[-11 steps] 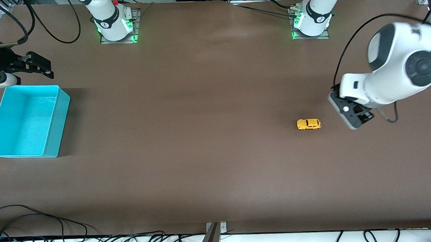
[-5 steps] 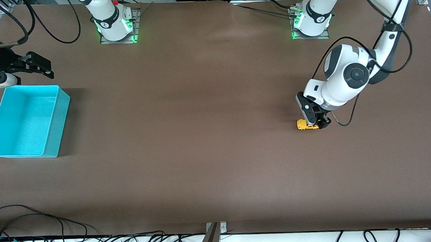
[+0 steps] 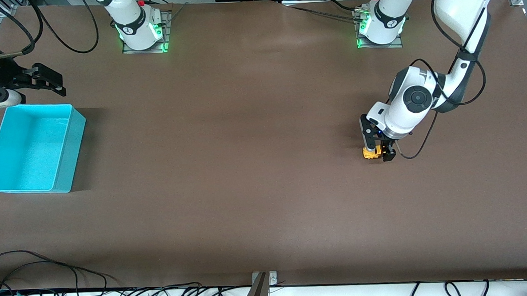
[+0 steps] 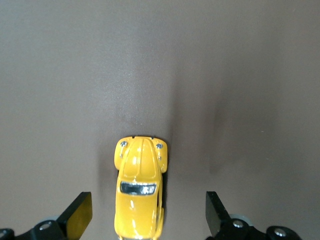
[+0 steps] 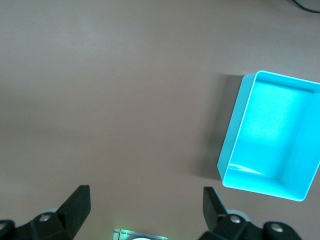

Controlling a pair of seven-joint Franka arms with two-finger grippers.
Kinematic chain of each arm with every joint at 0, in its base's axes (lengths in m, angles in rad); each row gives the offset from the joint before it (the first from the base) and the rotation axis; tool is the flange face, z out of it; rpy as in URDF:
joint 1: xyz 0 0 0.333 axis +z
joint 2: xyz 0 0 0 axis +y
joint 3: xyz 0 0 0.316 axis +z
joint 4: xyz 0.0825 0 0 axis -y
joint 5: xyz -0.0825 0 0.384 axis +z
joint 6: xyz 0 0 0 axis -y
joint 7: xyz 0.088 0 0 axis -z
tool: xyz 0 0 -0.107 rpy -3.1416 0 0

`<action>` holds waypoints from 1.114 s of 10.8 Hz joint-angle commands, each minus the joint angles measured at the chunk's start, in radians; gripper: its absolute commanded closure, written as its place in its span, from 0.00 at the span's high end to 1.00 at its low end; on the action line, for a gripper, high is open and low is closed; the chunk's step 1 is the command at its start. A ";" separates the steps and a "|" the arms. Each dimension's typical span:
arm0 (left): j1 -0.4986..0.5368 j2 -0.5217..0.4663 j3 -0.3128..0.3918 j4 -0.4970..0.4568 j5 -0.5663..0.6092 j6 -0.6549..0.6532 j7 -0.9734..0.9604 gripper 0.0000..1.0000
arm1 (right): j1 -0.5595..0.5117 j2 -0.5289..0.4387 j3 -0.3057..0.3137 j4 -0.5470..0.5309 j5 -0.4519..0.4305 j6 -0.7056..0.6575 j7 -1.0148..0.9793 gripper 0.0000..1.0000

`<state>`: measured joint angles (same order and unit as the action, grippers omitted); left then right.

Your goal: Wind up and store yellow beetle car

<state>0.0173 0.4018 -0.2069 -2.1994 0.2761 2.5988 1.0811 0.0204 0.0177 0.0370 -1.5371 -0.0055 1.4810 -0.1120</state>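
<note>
- Car (image 3: 370,152): yellow beetle toy, standing on the brown surface (image 3: 245,144) toward the left arm's end, well apart from the bin. In the left wrist view the car (image 4: 139,192) sits between the fingers, touching neither, closer to one finger than the other.
- Left claw (image 3: 380,154): lowered around the car, fingers apart, nothing clamped yet.
- Right claw (image 3: 49,84): waiting above the surface at 12 o'clock of the bin, fingers apart, empty.
- Bin (image 3: 74,143): turquoise, open-topped, empty, at the right arm's end; from the car it lies at about 9 o'clock in the front view.
- Risk, off-centre grip: closing now would probably bring one finger onto the car first and push or turn it on its wheels.
- Risk, slip: the rounded glossy body gives little flat side, so a shallow pinch may let it squirt out.
- Risk, winding: a loose hold could let the car roll away when dragged.
- Markings: no brand, label or writing readable on car, bin or arms.
</note>
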 commanded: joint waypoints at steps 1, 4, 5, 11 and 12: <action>0.015 0.028 -0.003 0.029 0.037 0.018 0.020 1.00 | 0.003 -0.004 0.003 0.006 -0.013 -0.013 -0.011 1.00; 0.036 0.064 -0.002 0.030 0.038 0.058 0.020 1.00 | 0.003 -0.002 0.003 0.008 -0.011 -0.013 -0.011 1.00; 0.045 0.077 -0.003 0.024 0.051 0.088 0.020 0.99 | 0.003 -0.002 0.003 0.008 -0.011 -0.013 -0.011 1.00; 0.055 0.078 -0.003 0.032 0.129 0.092 0.019 0.15 | 0.003 -0.002 0.001 0.008 -0.011 -0.013 -0.011 1.00; 0.056 0.078 -0.003 0.032 0.129 0.092 0.019 0.05 | 0.003 -0.002 0.001 0.006 -0.011 -0.013 -0.011 1.00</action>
<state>0.0669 0.4713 -0.2090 -2.1804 0.3758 2.6865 1.0913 0.0206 0.0177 0.0381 -1.5371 -0.0055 1.4810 -0.1125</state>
